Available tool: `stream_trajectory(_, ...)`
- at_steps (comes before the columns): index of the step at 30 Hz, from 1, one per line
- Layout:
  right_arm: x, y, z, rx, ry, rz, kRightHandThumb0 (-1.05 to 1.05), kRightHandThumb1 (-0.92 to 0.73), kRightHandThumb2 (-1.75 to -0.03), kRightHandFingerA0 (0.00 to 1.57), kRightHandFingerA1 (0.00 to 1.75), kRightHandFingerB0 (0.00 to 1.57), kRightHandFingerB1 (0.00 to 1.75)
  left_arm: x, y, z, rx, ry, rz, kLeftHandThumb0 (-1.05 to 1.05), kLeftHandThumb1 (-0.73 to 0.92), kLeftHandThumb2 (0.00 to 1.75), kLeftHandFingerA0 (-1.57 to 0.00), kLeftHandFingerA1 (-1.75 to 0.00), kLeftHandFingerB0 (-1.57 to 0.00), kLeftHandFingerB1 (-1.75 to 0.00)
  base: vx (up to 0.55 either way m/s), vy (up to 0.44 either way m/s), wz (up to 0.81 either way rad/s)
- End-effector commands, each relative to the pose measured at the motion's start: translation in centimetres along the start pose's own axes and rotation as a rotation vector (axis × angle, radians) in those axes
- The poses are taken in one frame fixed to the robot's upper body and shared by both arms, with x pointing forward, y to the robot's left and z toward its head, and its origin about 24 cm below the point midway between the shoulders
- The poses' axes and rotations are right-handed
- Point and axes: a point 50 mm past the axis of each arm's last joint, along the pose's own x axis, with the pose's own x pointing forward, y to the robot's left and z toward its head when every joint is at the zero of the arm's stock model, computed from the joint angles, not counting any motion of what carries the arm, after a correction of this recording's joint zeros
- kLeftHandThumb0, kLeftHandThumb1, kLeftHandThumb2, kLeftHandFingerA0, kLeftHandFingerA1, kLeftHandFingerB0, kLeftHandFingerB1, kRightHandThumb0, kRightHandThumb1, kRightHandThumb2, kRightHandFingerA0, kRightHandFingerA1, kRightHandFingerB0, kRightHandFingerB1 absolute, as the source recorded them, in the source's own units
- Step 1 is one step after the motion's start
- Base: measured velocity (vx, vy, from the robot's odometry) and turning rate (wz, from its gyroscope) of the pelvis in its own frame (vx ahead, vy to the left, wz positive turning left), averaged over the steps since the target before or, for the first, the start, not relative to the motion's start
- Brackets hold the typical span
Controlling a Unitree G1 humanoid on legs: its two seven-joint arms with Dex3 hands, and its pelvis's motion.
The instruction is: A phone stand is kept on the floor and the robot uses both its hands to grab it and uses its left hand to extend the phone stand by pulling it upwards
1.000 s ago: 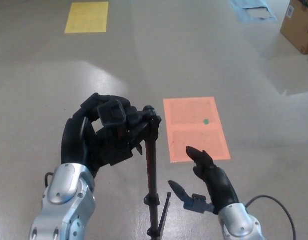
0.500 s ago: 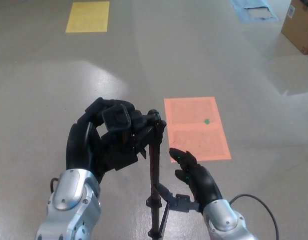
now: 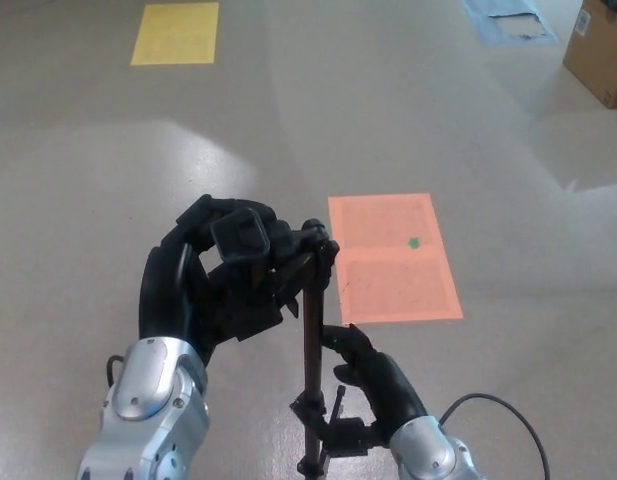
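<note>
A black phone stand point(image 3: 312, 340) rises upright from the floor in the head view, a thin pole with a clamp head at its top point(image 3: 313, 243). My left hand point(image 3: 213, 285) is wrapped around that head, shut on it. My right hand point(image 3: 373, 375) sits lower, right beside the pole near its collar point(image 3: 310, 408), with fingers curled toward the pole; whether they grip it is unclear.
An orange floor patch point(image 3: 393, 258) with a small green mark lies just beyond the stand. A yellow patch point(image 3: 175, 33) is far back left, a cardboard box point(image 3: 600, 52) far right, a blue sheet point(image 3: 510, 20) at the top. A black cable point(image 3: 488, 410) loops by my right wrist.
My right hand has moved left from open floor up against the pole. My left hand and the stand's top have shifted slightly right.
</note>
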Motion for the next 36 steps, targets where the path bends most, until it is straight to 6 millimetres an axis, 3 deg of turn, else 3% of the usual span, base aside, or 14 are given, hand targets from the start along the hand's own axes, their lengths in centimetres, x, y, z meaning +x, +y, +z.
stream_trajectory(1,-0.5,3.4,1.6,0.118,-0.070,-0.067,-0.14,-0.45,-1.29,1.44,1.75,1.21,1.75,-0.3,0.6,-0.7,0.004,0.045,0.041,-0.19,0.68,0.54,-0.73,-1.75,-0.61,-1.75,0.00,0.000,0.00)
stream_trajectory(2,-0.5,3.4,1.6,0.118,-0.070,-0.068,-0.14,-0.45,-1.29,1.44,1.75,1.21,1.75,-0.3,0.6,-0.7,0.004,0.045,0.041,-0.19,0.68,0.54,-0.73,-1.75,-0.61,-1.75,0.00,0.000,0.00)
stream_trajectory(3,-0.6,3.3,1.4,0.128,-0.072,-0.084,-0.15,-0.41,-1.35,1.36,1.75,1.06,1.75,-0.3,0.7,-0.7,0.000,0.049,0.042,-0.19,0.67,0.54,-0.73,-1.75,-0.59,-1.75,0.00,0.000,0.00)
stream_trajectory(7,-0.8,2.9,0.8,0.159,-0.060,-0.076,-0.21,-0.37,-1.31,1.30,1.75,1.03,1.75,-0.3,0.7,-0.7,0.008,0.046,0.040,-0.19,0.67,0.54,-0.74,-1.74,-0.62,-1.75,0.00,0.000,0.00)
stream_trajectory(18,-1.2,2.9,0.2,0.185,-0.065,-0.064,-0.35,-0.41,-1.15,1.30,1.75,1.04,1.75,-0.5,0.4,-0.8,0.022,0.046,0.009,-0.21,0.65,0.54,-0.75,-1.74,-0.60,-1.74,0.00,0.000,0.00)
stream_trajectory(24,-1.4,3.0,-0.1,0.181,-0.062,-0.054,-0.38,-0.40,-1.18,1.30,1.75,1.05,1.75,-0.6,0.3,-0.8,0.024,0.043,0.003,-0.21,0.65,0.54,-0.76,-1.74,-0.59,-1.74,0.00,0.000,0.00)
stream_trajectory(27,-1.3,2.8,-0.3,0.177,-0.042,-0.053,-0.39,-0.42,-1.14,1.28,1.75,1.04,1.75,-0.5,0.2,-0.7,0.013,0.036,0.002,-0.21,0.65,0.53,-0.74,-1.74,-0.68,-1.72,0.00,0.000,0.00)
stream_trajectory(28,-1.3,2.6,-0.4,0.220,-0.043,-0.061,-0.42,-0.45,-1.03,1.25,1.75,1.01,1.75,-0.6,0.1,-0.7,-0.007,0.045,-0.001,-0.20,0.66,0.54,-0.75,-1.74,-0.60,-1.74,0.00,0.000,0.00)
stream_trajectory(29,-1.3,2.5,-0.4,0.231,-0.037,-0.084,-0.52,-0.53,-0.78,0.67,1.75,0.48,1.51,-0.6,0.1,-0.7,0.005,0.047,0.002,-0.22,0.67,0.54,-0.73,-1.74,-0.57,-1.74,0.00,0.000,0.00)
stream_trajectory(30,-1.3,2.5,-0.4,0.236,-0.031,-0.102,-0.52,-0.53,-0.78,0.67,1.75,0.48,1.51,-0.6,0.1,-0.7,0.016,0.048,0.005,-0.22,0.67,0.54,-0.73,-1.74,-0.57,-1.74,0.00,0.000,0.00)
stream_trajectory(31,-1.2,2.4,-0.3,0.231,-0.021,-0.121,-0.55,-0.60,-0.67,0.47,1.30,0.34,0.76,-0.6,0.1,-0.8,0.018,0.051,0.007,-0.21,0.68,0.54,-0.72,-1.74,-0.57,-1.74,0.00,0.000,0.00)
stream_trajectory(34,-1.1,2.4,-0.2,0.227,-0.019,-0.123,-0.55,-0.60,-0.67,0.47,1.30,0.34,0.76,-0.6,0.1,-0.8,0.014,0.053,0.007,-0.21,0.68,0.54,-0.72,-1.74,-0.57,-1.74,0.00,0.000,0.00)
stream_trajectory(35,-1.0,2.4,-0.2,0.167,-0.024,-0.080,-0.83,-0.45,-0.92,0.00,0.32,0.00,0.15,-0.7,0.1,-0.8,0.005,0.060,0.012,-0.19,0.68,0.53,-0.74,-1.75,-0.59,-1.75,0.00,0.000,0.00)
stream_trajectory(36,-1.0,2.3,-0.2,0.142,-0.026,-0.061,-0.83,-0.45,-0.92,0.00,0.32,0.00,0.15,-0.7,0.0,-0.8,0.001,0.063,0.014,-0.19,0.68,0.53,-0.74,-1.75,-0.59,-1.75,0.00,0.000,0.00)
